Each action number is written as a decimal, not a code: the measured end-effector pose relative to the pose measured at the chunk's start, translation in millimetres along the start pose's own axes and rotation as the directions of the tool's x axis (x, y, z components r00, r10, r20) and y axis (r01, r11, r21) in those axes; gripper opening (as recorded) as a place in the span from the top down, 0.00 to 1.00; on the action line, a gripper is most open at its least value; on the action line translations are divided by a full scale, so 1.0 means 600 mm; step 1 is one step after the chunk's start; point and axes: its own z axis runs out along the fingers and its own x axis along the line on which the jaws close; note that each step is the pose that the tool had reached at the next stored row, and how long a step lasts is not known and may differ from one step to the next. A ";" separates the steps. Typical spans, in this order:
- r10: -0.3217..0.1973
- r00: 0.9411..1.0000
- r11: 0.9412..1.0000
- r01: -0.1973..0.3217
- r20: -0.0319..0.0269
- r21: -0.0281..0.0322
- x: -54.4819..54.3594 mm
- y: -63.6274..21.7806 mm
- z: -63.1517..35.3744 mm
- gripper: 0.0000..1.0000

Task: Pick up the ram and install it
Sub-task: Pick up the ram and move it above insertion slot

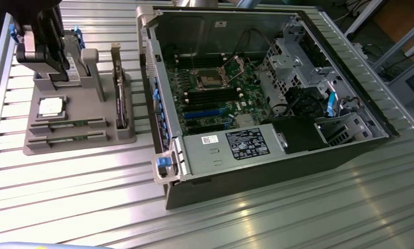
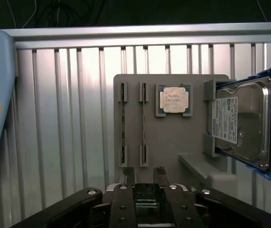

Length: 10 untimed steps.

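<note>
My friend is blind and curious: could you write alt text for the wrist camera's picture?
The robot's open gripper hangs empty above a grey holder on a ribbed metal table. Two ram sticks stand on edge in its slots, beside a square silver processor and a hard drive.

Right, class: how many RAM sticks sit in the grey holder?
2. Both stand on edge in neighbouring slots of the grey holder: one RAM stick beside the processor chip, the other RAM stick nearer the holder's edge. None looks hidden.
</note>
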 end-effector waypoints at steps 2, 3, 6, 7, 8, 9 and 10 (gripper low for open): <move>0.000 1.000 1.000 0.000 0.000 0.000 0.001 0.008 0.003 0.70; 0.000 1.000 1.000 0.000 0.000 0.000 0.001 0.010 0.004 0.70; 0.000 1.000 1.000 0.000 0.000 0.000 0.002 0.016 0.008 0.70; 0.000 1.000 1.000 0.000 0.000 0.000 0.003 0.021 0.010 0.70; 0.000 1.000 1.000 0.000 0.000 0.000 0.003 0.025 0.012 0.70; 0.000 1.000 1.000 0.000 0.000 0.000 0.004 0.027 0.013 0.70; 0.000 1.000 1.000 0.000 0.000 0.000 0.004 0.028 0.014 0.70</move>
